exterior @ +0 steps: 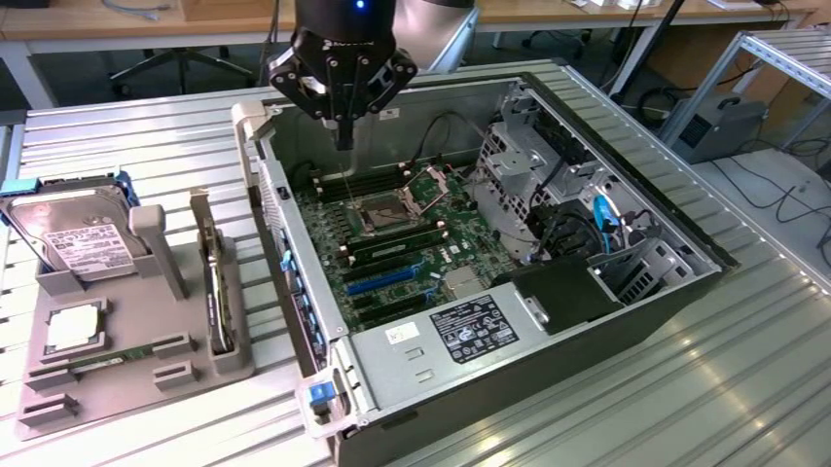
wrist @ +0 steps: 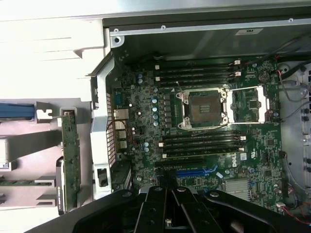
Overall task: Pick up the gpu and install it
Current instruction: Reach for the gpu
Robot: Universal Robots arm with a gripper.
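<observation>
End effector [exterior: 343,141] clenched, empty, hanging over the open sheet-metal computer case [exterior: 275,214], with the green motherboard [exterior: 389,233] below it. The gpu [exterior: 216,282], a thin flat card, sits well apart toward the exterior view's left, on edge in a grey slotted holder [exterior: 117,362] on the ribbed counter [exterior: 143,136].

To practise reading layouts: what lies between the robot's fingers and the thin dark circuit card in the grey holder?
In the exterior view, the computer case's silver metal rear wall stands between the black fingers and the thin dark gpu card.
</observation>
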